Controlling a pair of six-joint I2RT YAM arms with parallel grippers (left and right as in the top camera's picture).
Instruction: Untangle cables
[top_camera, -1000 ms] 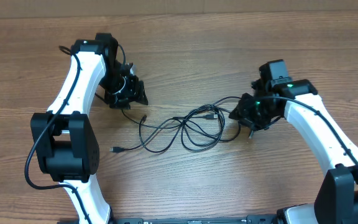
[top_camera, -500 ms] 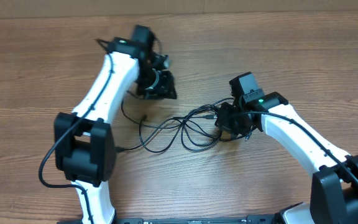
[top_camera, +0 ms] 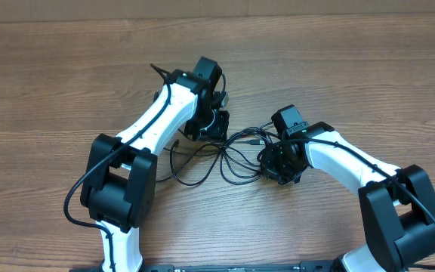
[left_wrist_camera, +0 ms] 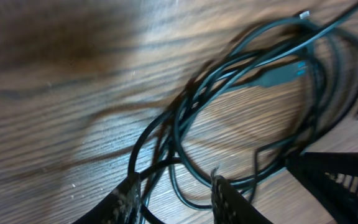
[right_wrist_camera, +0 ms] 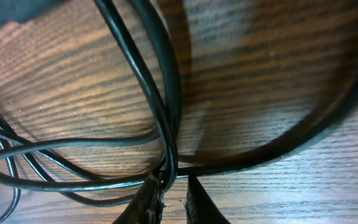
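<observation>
A tangle of thin black cables (top_camera: 229,157) lies on the wooden table between my two arms. It shows as overlapping loops in the left wrist view (left_wrist_camera: 241,99), with a USB plug (left_wrist_camera: 279,73) among them. My left gripper (top_camera: 207,125) is at the tangle's upper left. Its fingers (left_wrist_camera: 174,198) are part open above the table, with strands below them. My right gripper (top_camera: 279,163) is at the tangle's right edge. Its fingers (right_wrist_camera: 171,198) are nearly together on two cable strands (right_wrist_camera: 164,118) that pass between the tips.
The table (top_camera: 44,98) is bare wood around the tangle. The two grippers are close together over it. Part of the right arm (left_wrist_camera: 344,180) shows at the lower right of the left wrist view. A small connector (top_camera: 175,142) lies by the left arm.
My left gripper has swung right and forward over the tangle's upper left. My right gripper has moved left and down to the tangle's right edge, and the loops there are bunched tighter.
</observation>
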